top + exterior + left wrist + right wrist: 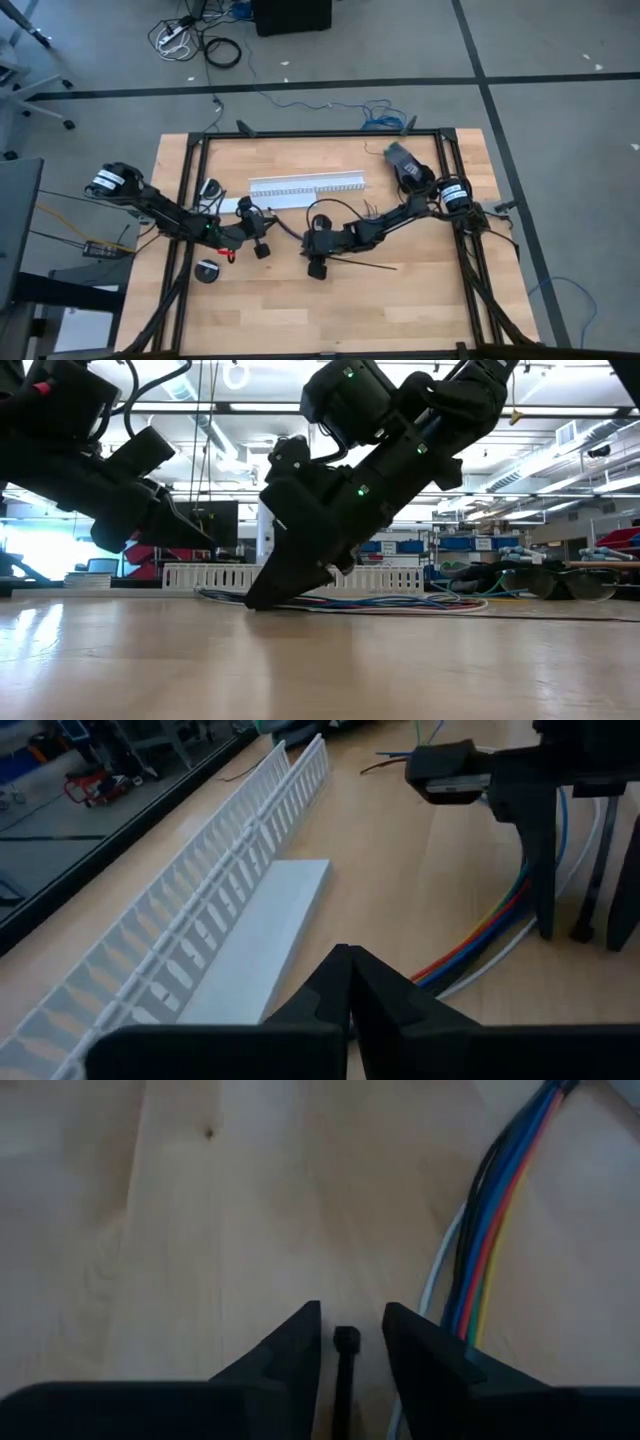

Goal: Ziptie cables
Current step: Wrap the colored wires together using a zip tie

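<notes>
The ziptie [360, 263] is a thin black strip lying flat on the wooden table. My right gripper [348, 1330] stands open over the ziptie's head end [346, 1340], one finger on either side and a narrow gap showing on both. Its fingertips are down at the table top [256, 600]. The cables [490, 1210], a bunch of blue, grey, red and yellow wires, lie on the table just beside it [290, 228]. My left gripper [350, 965] is shut and hangs above the table near the cables' other stretch [480, 935], holding nothing.
A long white slotted channel [305, 185] lies behind the work area, with a flat white strip [265, 935] beside it. A black round object [207, 270] sits near the left arm. Black frame rails [190, 200] border the table on its left and right.
</notes>
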